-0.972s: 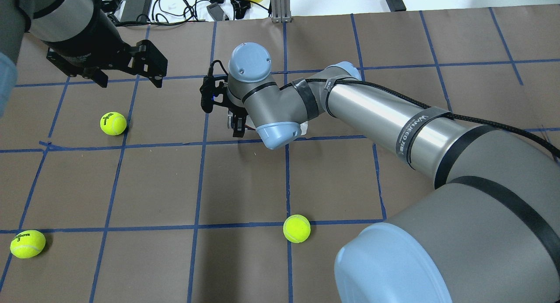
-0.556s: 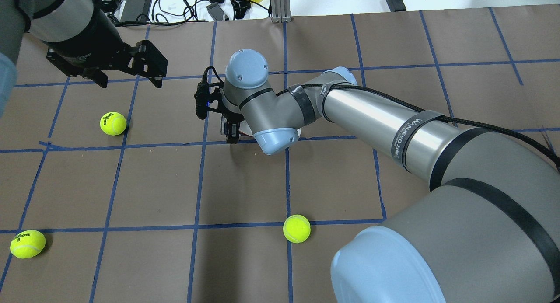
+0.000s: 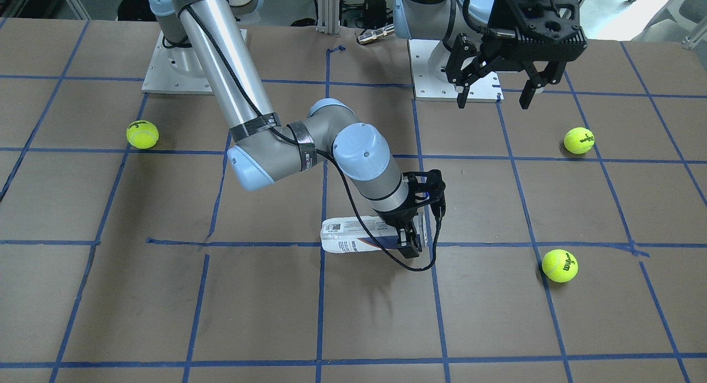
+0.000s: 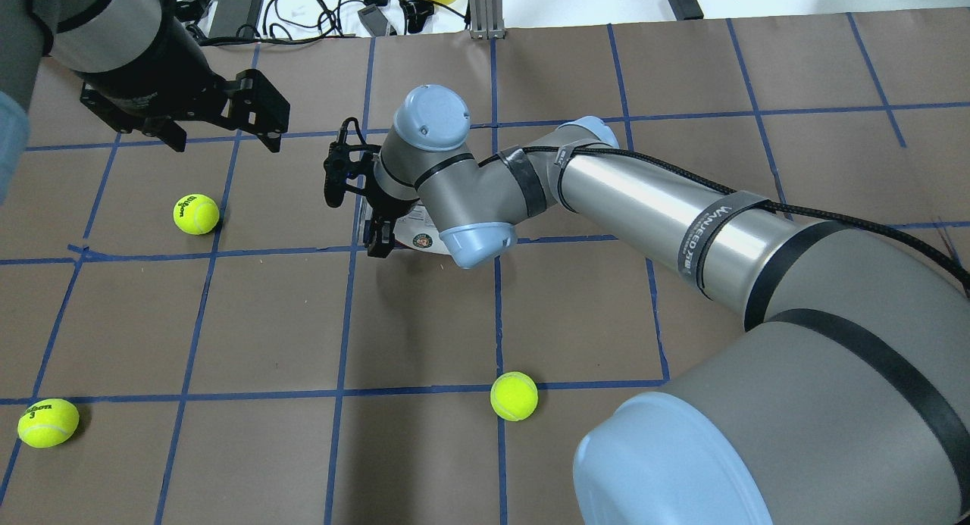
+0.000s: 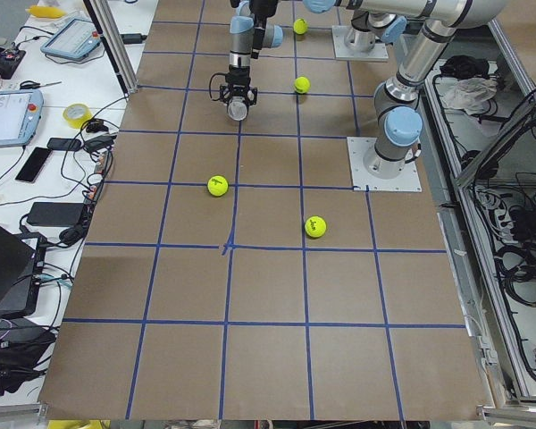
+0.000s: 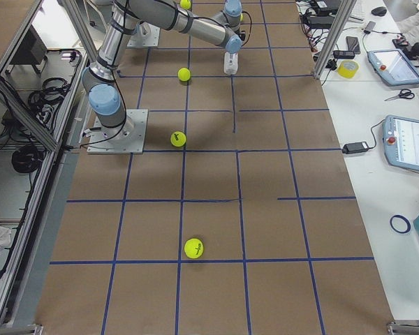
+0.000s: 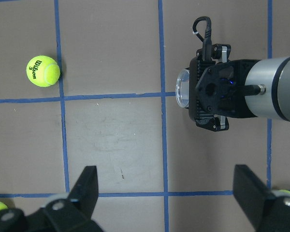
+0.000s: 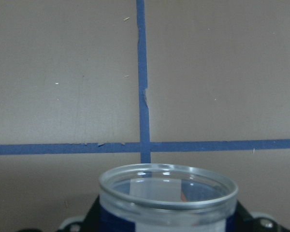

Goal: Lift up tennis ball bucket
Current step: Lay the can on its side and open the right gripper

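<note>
The tennis ball bucket (image 3: 353, 235) is a clear tube with a white and navy label, lying horizontal near the table's middle. My right gripper (image 3: 410, 245) is shut on it near its open end. In the overhead view only the label's round emblem (image 4: 415, 239) shows beside the right gripper (image 4: 377, 241), under the wrist. The right wrist view looks over the tube's open rim (image 8: 168, 188). A shadow lies apart from the tube in the front view, so it seems held just off the paper. My left gripper (image 4: 225, 137) hangs open and empty at the far left.
Five yellow-green tennis balls lie on the brown paper: one near the left gripper (image 4: 196, 214), one at the front left (image 4: 48, 423), one front centre (image 4: 514, 395), two front right. Cables and a power brick (image 4: 235, 10) lie beyond the far edge.
My right gripper has moved left and slightly toward the robot, taking the tube with it; the tube's emblem now shows beside the wrist. The left arm has not moved.
</note>
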### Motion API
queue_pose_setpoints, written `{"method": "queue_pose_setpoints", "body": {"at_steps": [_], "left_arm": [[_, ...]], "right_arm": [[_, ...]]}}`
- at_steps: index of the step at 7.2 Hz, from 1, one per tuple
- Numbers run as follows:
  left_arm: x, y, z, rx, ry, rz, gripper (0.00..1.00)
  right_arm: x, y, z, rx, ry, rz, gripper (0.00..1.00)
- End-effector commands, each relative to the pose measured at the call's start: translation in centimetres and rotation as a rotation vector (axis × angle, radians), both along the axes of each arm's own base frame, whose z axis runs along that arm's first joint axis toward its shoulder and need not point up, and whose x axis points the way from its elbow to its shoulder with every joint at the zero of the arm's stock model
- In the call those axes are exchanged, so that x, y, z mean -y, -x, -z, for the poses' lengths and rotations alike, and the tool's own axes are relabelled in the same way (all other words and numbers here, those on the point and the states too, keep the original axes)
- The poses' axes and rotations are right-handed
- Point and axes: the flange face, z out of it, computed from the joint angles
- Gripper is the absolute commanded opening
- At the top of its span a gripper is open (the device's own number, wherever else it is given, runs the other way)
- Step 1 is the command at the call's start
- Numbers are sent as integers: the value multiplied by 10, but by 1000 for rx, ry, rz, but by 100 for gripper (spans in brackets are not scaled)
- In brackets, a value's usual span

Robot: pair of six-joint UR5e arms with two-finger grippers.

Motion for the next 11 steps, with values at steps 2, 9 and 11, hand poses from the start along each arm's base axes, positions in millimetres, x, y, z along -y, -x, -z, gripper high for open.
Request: {"method": "queue_pose_setpoints", "body": {"at_steps": [2, 9, 11], "left_arm": [[0, 0, 0, -1, 1, 1, 100], [4, 2, 7, -8, -17, 16, 100], [7, 1, 17, -16, -34, 11, 100]], "right_arm": [[4, 1, -1, 20, 40, -50, 100], [62, 91, -69, 75, 78, 111, 100], [88, 156, -107, 73, 73, 228, 100]]}}
